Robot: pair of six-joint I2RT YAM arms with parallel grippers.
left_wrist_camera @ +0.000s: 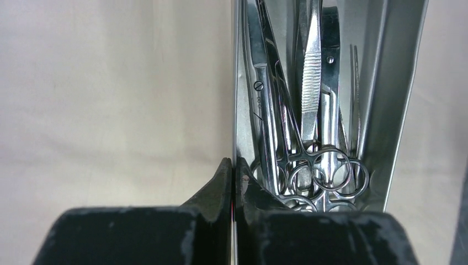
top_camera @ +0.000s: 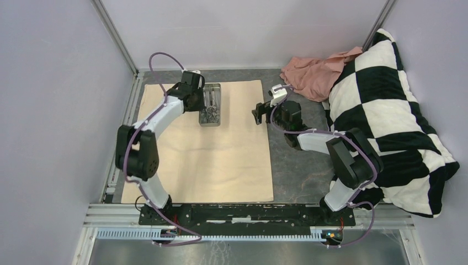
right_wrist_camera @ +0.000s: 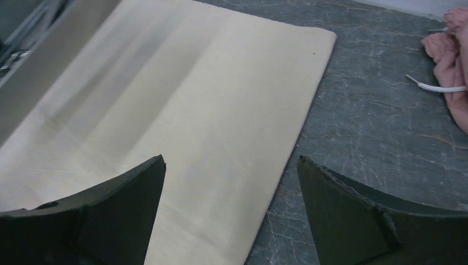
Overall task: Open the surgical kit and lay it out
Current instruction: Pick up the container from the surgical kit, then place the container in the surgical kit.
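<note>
The beige cloth wrap [top_camera: 221, 160] lies spread flat on the table. The small steel tray [top_camera: 220, 105] is held in the air over its far part and holds several slim silver scissor-handled instruments [top_camera: 209, 107]. My left gripper [top_camera: 200, 96] is at the tray's left side. In the left wrist view it [left_wrist_camera: 234, 171] is shut on the tray's thin left wall [left_wrist_camera: 236, 83], with the instruments [left_wrist_camera: 309, 83] just to the right and the cloth [left_wrist_camera: 110, 83] to the left. My right gripper [top_camera: 258, 114] is open and empty. In the right wrist view it [right_wrist_camera: 232, 158] hangs over the cloth's right edge [right_wrist_camera: 193, 99].
A pink crumpled cloth [top_camera: 312, 72] and a large black-and-white checkered pillow [top_camera: 386, 110] lie at the back right. The grey marbled tabletop [top_camera: 298, 165] shows right of the wrap. A white cable end [right_wrist_camera: 436, 87] lies near the pink cloth.
</note>
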